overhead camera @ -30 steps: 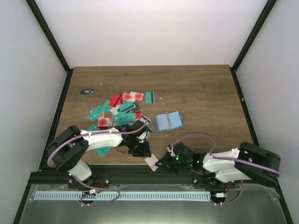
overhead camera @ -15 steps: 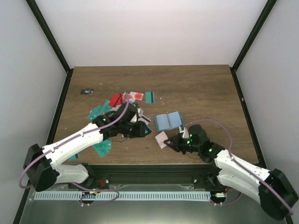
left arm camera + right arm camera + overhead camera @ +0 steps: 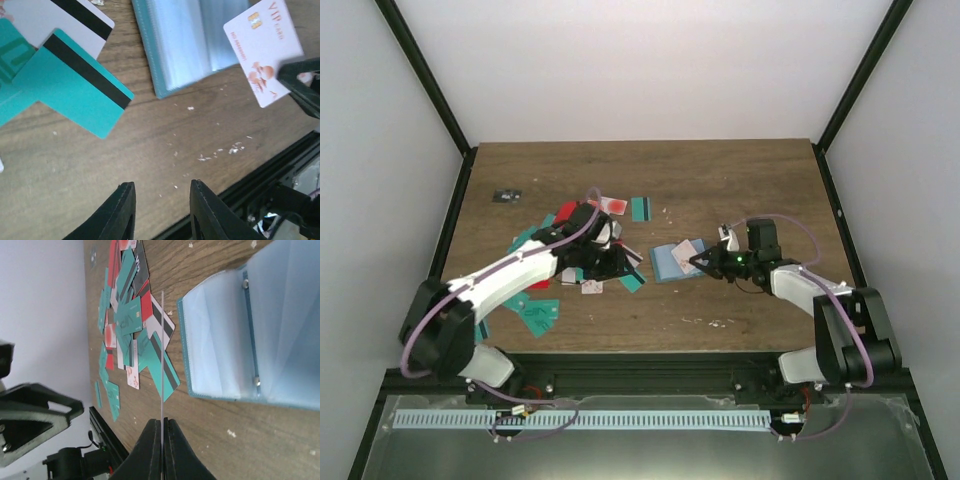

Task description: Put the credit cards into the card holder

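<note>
The card holder (image 3: 670, 264) lies open on the wood, its light inner pockets (image 3: 225, 335) facing up. My right gripper (image 3: 704, 261) is shut on a white credit card (image 3: 686, 248) with red blots and holds it just over the holder's right side. That card (image 3: 162, 355) shows edge-on in the right wrist view and face-on (image 3: 262, 50) in the left wrist view. The other credit cards (image 3: 575, 235), teal, red and white, lie heaped left of the holder. My left gripper (image 3: 618, 266) is open and empty at the pile's right edge, above bare wood beside a teal striped card (image 3: 80, 95).
A small black object (image 3: 506, 195) lies at the far left of the table. White crumbs (image 3: 715, 322) dot the wood near the front. The black frame rail (image 3: 270, 165) runs along the near edge. White walls close in the sides and back.
My right gripper has carried the white card from the near edge up to the card holder. My left arm has swung from the near edge back to the card pile.
</note>
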Robot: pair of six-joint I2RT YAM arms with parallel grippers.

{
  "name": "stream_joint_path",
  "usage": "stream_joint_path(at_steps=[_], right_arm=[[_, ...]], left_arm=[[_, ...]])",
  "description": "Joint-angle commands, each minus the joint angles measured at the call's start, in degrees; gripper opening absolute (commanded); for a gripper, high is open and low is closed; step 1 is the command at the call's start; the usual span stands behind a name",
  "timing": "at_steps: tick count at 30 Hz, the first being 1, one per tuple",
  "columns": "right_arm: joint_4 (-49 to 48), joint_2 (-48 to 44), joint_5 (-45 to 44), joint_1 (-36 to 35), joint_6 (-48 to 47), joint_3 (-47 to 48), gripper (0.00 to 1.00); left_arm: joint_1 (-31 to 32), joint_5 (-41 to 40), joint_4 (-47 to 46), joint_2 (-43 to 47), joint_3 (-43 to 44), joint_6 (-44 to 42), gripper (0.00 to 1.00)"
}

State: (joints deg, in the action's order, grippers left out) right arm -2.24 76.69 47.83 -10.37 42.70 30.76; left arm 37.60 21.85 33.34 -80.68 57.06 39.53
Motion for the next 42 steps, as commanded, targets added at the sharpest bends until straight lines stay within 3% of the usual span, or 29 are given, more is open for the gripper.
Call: stream_joint_path(at_steps=[1, 14, 29, 42], right_arm=[[-1.86, 4.67, 2.98, 0.70, -8.77, 3.72, 0.01], [-3.41, 14.00, 0.17, 0.99, -13.51, 7.29, 0.01], [-6.26, 16.47, 0.96, 3.34, -15.08, 6.90, 0.01], [-14.82, 22.22, 4.72, 3.34, -14.68, 3.65, 0.01]], left_arm=[[-2.28, 5.54, -2.37, -8.59, 5.11, -7.00, 0.31], [-3.92, 10.11, -4.32, -27.01, 14.27, -10.65, 0.22], [-4.15, 9.79, -3.53, -32.21, 16.55, -12.73, 0.14], [-4.13, 10.08, -1.96, -35.71, 18.82, -14.35, 0.13]])
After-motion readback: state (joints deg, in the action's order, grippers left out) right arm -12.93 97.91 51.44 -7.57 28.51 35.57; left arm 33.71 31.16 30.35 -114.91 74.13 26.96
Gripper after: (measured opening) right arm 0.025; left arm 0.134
